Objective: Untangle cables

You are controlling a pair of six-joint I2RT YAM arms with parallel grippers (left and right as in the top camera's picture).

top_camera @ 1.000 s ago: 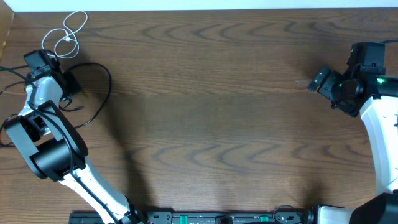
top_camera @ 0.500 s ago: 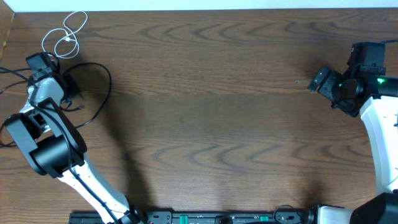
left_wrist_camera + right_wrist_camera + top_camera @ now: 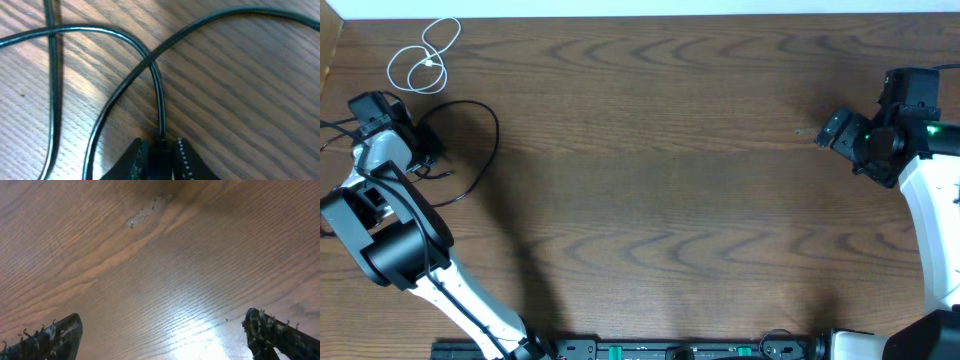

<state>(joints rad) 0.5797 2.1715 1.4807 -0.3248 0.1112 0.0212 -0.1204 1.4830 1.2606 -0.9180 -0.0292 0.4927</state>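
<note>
1. Upper left of the overhead frame: white cable (image 3: 424, 62) in loose loops on the worktop (image 3: 670, 200), clear of the black cords.
2. Just below, near the left edge: left gripper (image 3: 422, 150), clamped on the end of a black cable (image 3: 159, 100) at the bottom centre of the left wrist frame.
3. Across that cord: more black strands (image 3: 52, 90) flat on the wood; cannot tell whether one cord or two.
4. Far right, mid-height: right gripper (image 3: 828, 128), fingers (image 3: 55, 335) spread wide over bare wood, holding nothing.
</note>
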